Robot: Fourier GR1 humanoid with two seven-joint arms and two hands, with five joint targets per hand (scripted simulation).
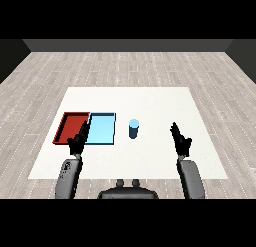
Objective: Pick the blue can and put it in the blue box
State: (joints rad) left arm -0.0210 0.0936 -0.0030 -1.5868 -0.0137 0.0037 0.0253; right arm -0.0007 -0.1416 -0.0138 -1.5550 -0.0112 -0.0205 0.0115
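On my far left I see the red tray (71, 128) touching the blue tray (102, 129). My left hand (78, 141) hangs over their near edges, fingers straight and relaxed, holding nothing. Right of those fingers, just beside the blue tray on the white table (150, 101), the blue can (133, 128) stands upright, long axis vertical, its pale blue top facing up above a darker body. I can read no label on it. Well right of it, my right hand (181, 140) has straight fingers and holds nothing.
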